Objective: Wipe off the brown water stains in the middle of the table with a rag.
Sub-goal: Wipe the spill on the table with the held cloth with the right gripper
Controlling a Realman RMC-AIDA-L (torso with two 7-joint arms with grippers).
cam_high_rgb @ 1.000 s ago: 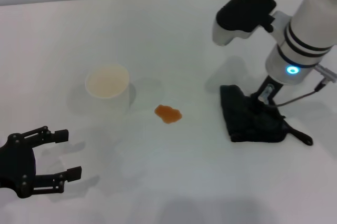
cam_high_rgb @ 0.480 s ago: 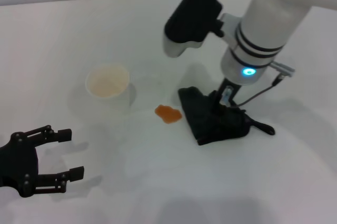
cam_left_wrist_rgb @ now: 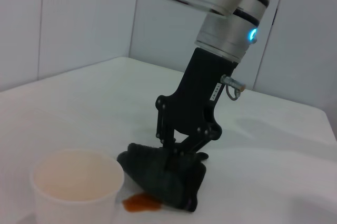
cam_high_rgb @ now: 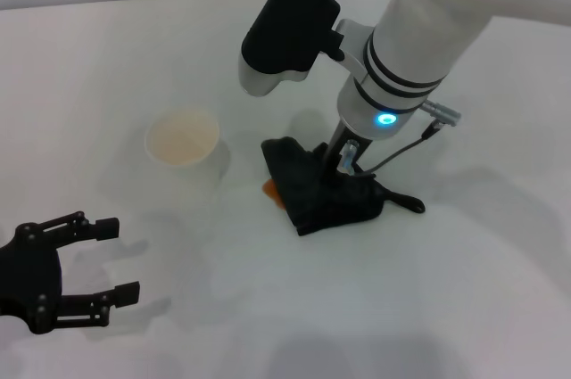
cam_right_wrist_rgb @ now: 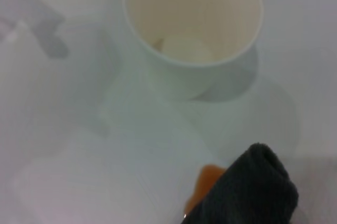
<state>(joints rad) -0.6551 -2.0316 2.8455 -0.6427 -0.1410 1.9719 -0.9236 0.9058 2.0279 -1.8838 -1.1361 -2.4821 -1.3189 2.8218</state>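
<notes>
Rag (cam_high_rgb: 317,192) and brown stain (cam_high_rgb: 270,189) overlap at one edge only: the cloth's leading corner, the one pointing toward the paper cup (cam_high_rgb: 183,141), lies over part of the blotch, while a sliver of orange shows just beyond it on the cup side. The right wrist view confirms this, with the dark cloth (cam_right_wrist_rgb: 247,190) covering one side of the stain (cam_right_wrist_rgb: 204,184) and the cup (cam_right_wrist_rgb: 192,29) close beyond.

The right tool (cam_left_wrist_rgb: 176,150) stands upright over the rag, pinching the black bundle (cam_left_wrist_rgb: 166,176) and pressing it onto the white counter (cam_high_rgb: 428,308). The rag's thin loop strap (cam_high_rgb: 401,202) trails out on the side away from the stain.

So the uncovered part of the stain lies from the tool toward the robot's left, between rag and cup. My judgement is that the wipe has just reached the blotch, and that a stroke on toward the cup has little room before cloth meets cup.

The left tool (cam_high_rgb: 89,272) sits near the counter's front left, fingers spread, well apart from the stain; the right arm is plainly the nearer one.
</notes>
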